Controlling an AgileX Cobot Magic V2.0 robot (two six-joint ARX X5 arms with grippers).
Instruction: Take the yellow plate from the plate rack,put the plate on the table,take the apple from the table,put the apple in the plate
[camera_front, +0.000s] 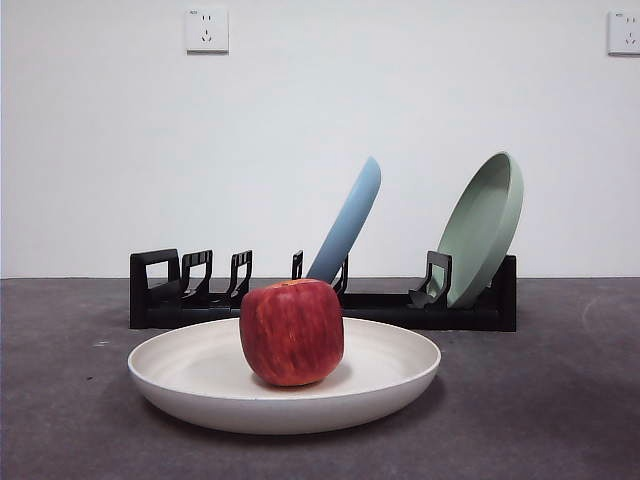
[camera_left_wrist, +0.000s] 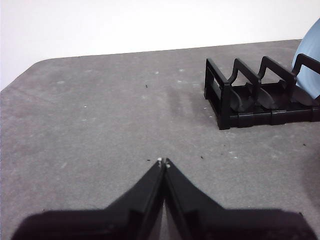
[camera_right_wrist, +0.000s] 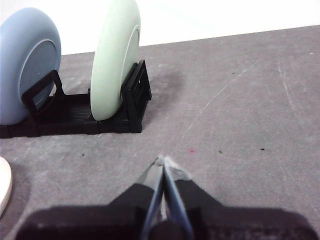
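In the front view we judge the task finished, as far as the pictures show. The yellow plate (camera_front: 284, 385) lies flat on the table (camera_front: 560, 400), just in front of the plate rack (camera_front: 320, 300), and the apple (camera_front: 292, 332) sits upright in the middle of it. No gripper shows in this view, so nothing is near the apple or the plate. We count one apple, one yellow plate and one rack. Two more plates stand leaning in the rack: one blue plate (camera_front: 350, 222) and one green plate (camera_front: 485, 225). Several slots at the rack's handle end stand empty.

In the left wrist view, the left gripper (camera_left_wrist: 163, 162) has its jaws pressed together at the tips, holding nothing. It hangs over bare table. The handle end of the rack (camera_left_wrist: 250, 95) lies ahead of the jaws and off to one side, well apart from them, with an edge of the blue plate (camera_left_wrist: 307, 62) beyond it.

In the right wrist view, the right gripper (camera_right_wrist: 163, 161) also has its jaws closed and empty, over bare table. Ahead of the jaws stand the green plate (camera_right_wrist: 115, 60) and the blue plate (camera_right_wrist: 27, 65) in the rack's other end (camera_right_wrist: 75, 117). A sliver of the yellow plate (camera_right_wrist: 4, 185) shows beside the jaws, apart from them. We see nothing left to do.
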